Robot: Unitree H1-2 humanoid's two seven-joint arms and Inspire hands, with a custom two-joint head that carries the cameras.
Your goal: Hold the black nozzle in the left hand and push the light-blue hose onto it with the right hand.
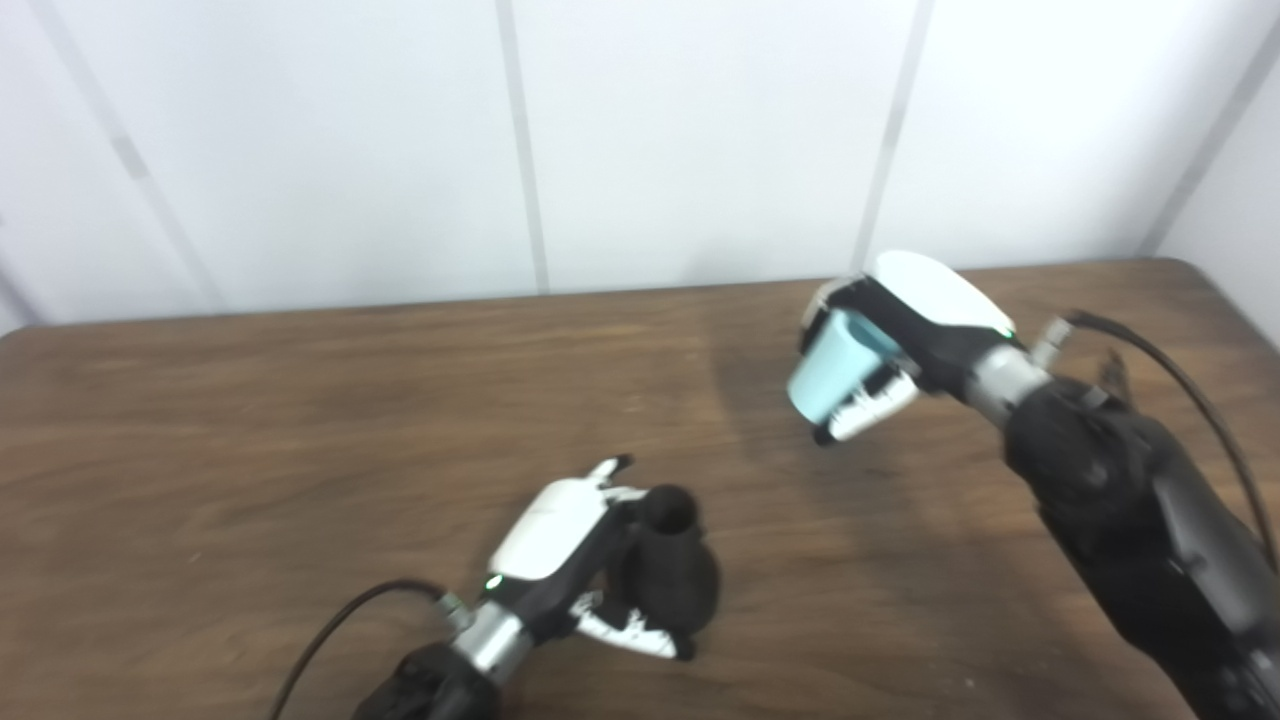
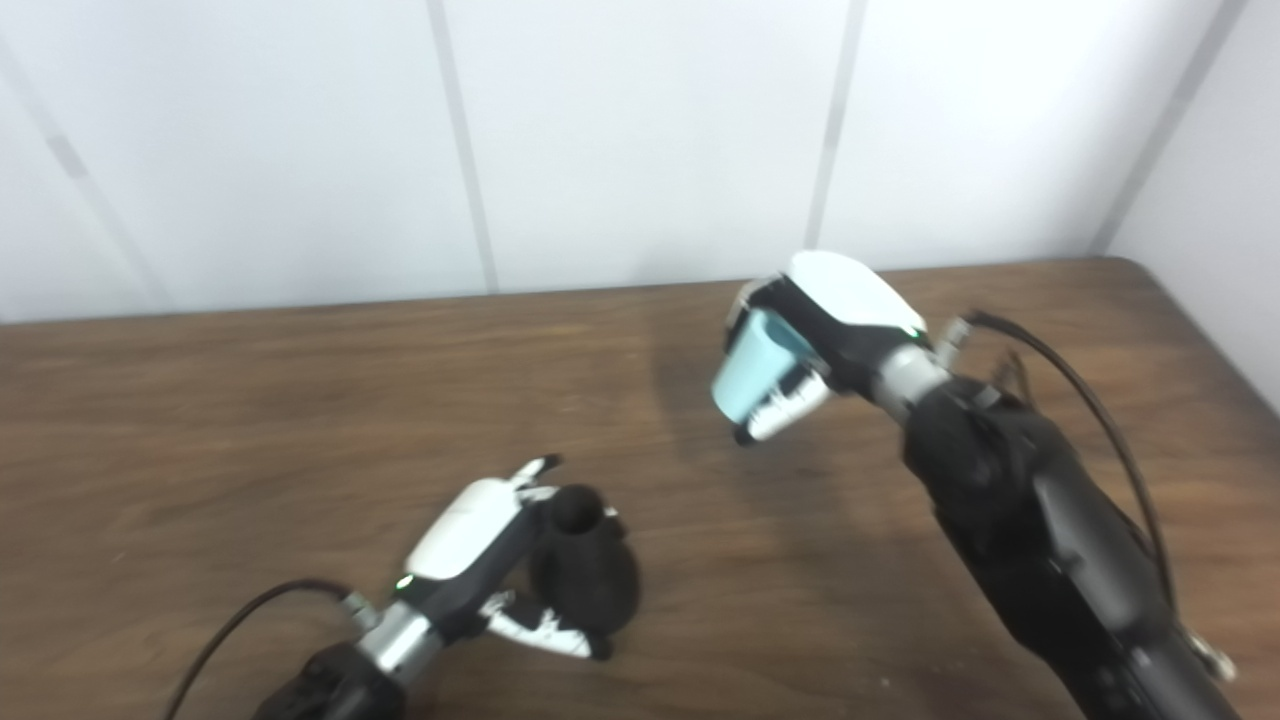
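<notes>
I'm gripping the flared black plastic nozzle (image 1: 668, 573) in my left hand (image 1: 560, 560); my right hand (image 1: 890, 335), at two o'clock, is clasping the short light-blue hose (image 1: 832, 368), well apart.

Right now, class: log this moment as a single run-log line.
left hand: part open around black nozzle, near table | right hand: shut on light-blue hose, raised | parts: apart, not joined

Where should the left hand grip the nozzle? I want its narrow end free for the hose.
Grip the wide lower body of the nozzle, coming from its left side, as the left hand does now. The body flares out there, giving the fingers purchase, while the narrow open tip points up and stays clear for the hose in the right hand.
</notes>
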